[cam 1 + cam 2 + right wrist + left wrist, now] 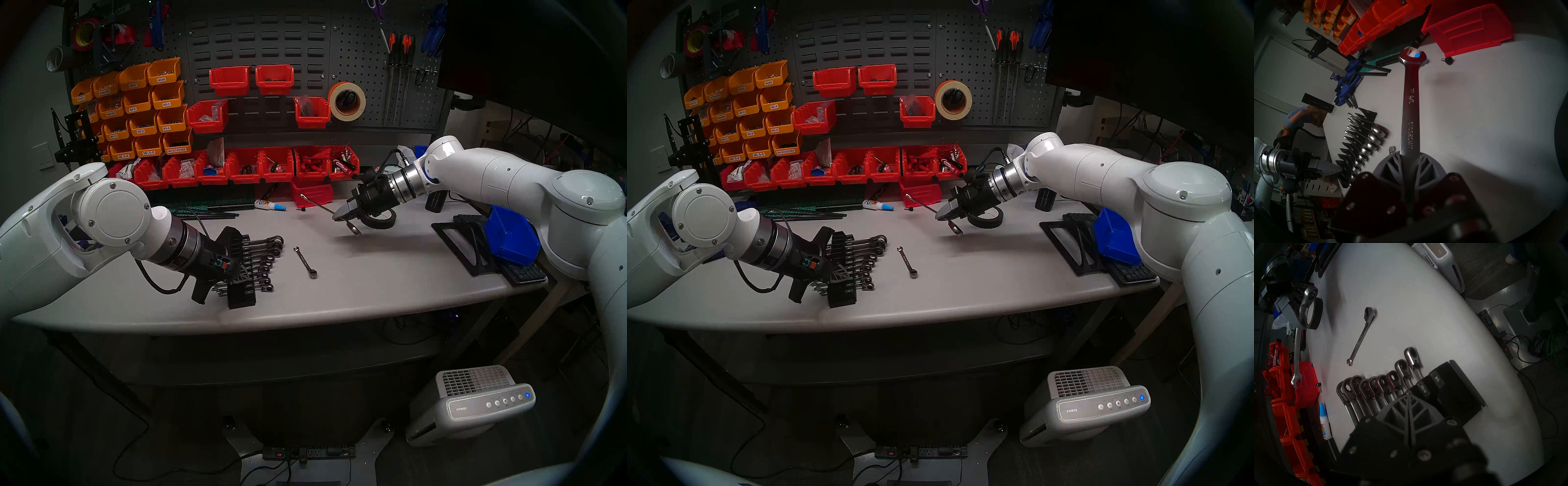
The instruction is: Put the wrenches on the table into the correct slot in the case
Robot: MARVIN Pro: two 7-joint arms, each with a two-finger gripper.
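My right gripper (pixel 342 215) is shut on the long chrome wrench (pixel 317 203) and holds it tilted above the grey table (pixel 390 271), mid-right. In the right wrist view the wrench (pixel 1410 110) sticks out forward from the shut fingers, open end far. The short thin wrench (pixel 305 262) lies flat on the table, just right of the black rack (pixel 241 298). The rack holds several mid-sized chrome wrenches (pixel 268 258). My left gripper (pixel 242 276) is shut, its tip over or on the rack's near end (pixel 1449 395), and I cannot tell if they touch.
A black tape roll (pixel 380 220) lies right beside the right gripper. A loose red bin (pixel 312 193), a glue bottle (pixel 269 204) and a small black knob (pixel 301 209) sit behind. A black stand (pixel 468 244) and a blue bin (pixel 509 237) occupy the right end.
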